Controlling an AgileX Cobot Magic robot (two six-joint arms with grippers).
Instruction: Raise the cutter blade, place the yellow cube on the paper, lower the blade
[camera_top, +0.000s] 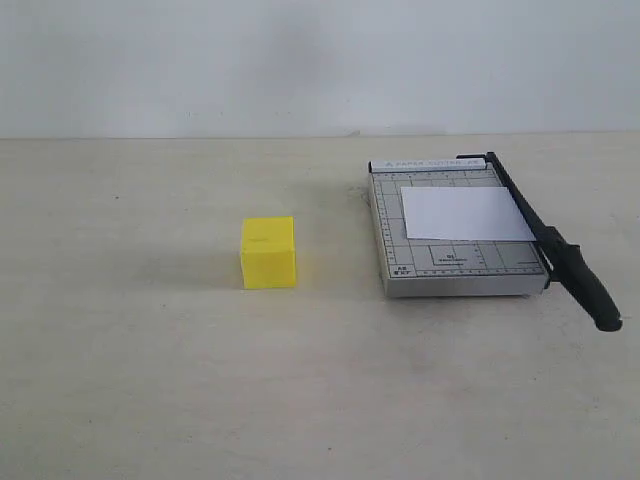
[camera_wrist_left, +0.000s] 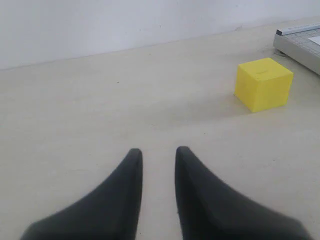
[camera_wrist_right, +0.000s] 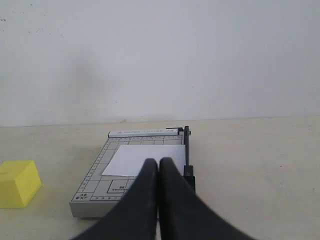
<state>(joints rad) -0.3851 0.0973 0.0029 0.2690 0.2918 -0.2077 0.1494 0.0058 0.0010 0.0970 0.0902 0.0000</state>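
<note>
Cutter blade is seen lowered along the 3 o'clock edge of the trimmer board, with the handle overhanging toward 5 o'clock. Paper is laid flat on the board, against the blade. Yellow cube is set on the worktop, apart at the board's 9 o'clock. Left jaws are seen slightly parted, empty. Right jaws are pressed closed, nothing gripped.
</note>
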